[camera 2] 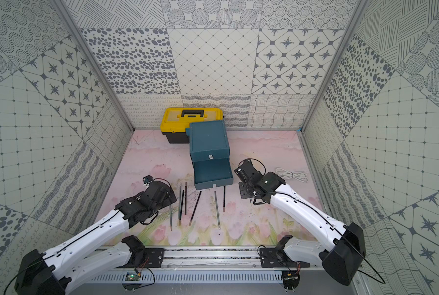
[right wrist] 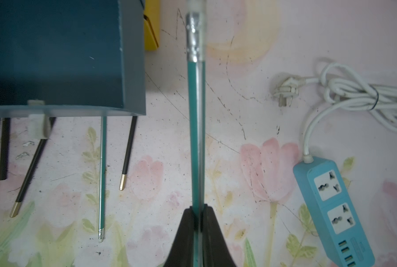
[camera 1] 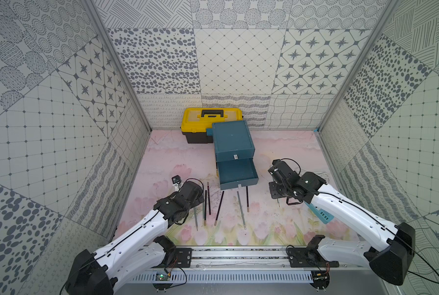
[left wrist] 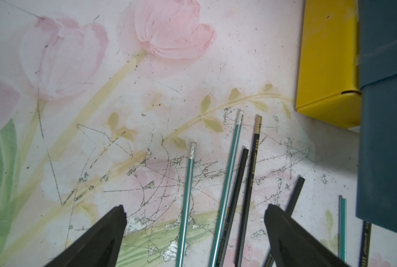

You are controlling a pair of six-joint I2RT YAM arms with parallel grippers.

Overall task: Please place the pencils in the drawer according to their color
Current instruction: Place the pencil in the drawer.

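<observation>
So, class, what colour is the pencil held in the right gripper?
The pencil is teal-green with a silver stripe, clearest in the right wrist view.

This is a robot test cell in a lab rather than a lived-in room: walls (camera 1: 239, 63) of printed grey-and-white pattern panels, held by bare metal posts (camera 1: 117, 63), box in a tabletop (camera 1: 177, 153) covered with a tulip-print sheet scribbled with graphite. A left arm (camera 1: 141, 227) and a right arm (camera 1: 353, 214) are bolted to a metal rail (camera 1: 239, 255) along its front edge, beside a slotted cable duct (camera 1: 226, 277) and a bare circuit board (camera 1: 162, 276). A yellow toolbox (camera 1: 193, 120) at the back edge, pencils (camera 1: 241, 209) and a blue power strip (right wrist: 317, 165) sit loose on the sheet.
</observation>
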